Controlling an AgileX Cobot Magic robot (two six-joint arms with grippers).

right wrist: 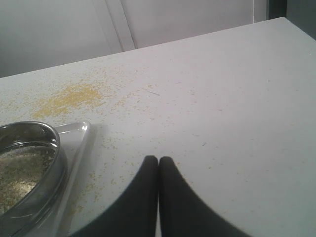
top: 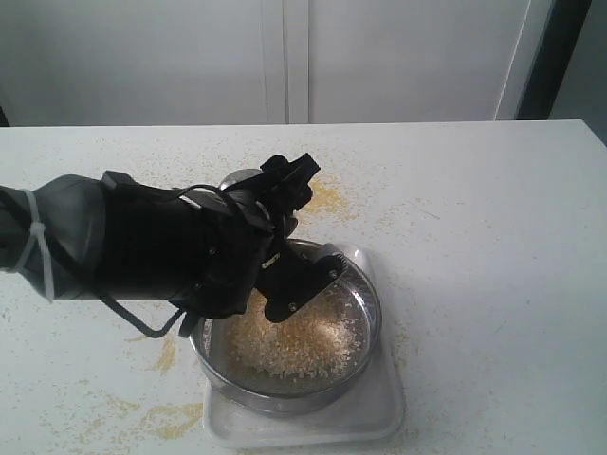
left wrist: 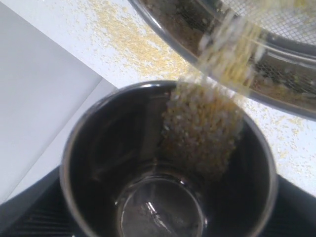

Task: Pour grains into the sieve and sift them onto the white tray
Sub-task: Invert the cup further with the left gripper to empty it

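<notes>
Left wrist view: falling grains [left wrist: 229,54] motion-blurred; cup [left wrist: 98,148] and sieve [left wrist: 276,84] cut by frame edges. Exterior view: left arm [top: 142,246] covers sieve rim center-left of frame, cup almost fully hidden behind arm, white tray [top: 379,408] mostly under sieve. Right wrist view: sieve, white tray cropped at edge.

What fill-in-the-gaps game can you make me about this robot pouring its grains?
1. Grains pour out of the tilted steel cup into the ___.
2. The sieve sits on the ___.
3. The right gripper is ___ and holds nothing.

Missing words: sieve; white tray; shut.
</notes>
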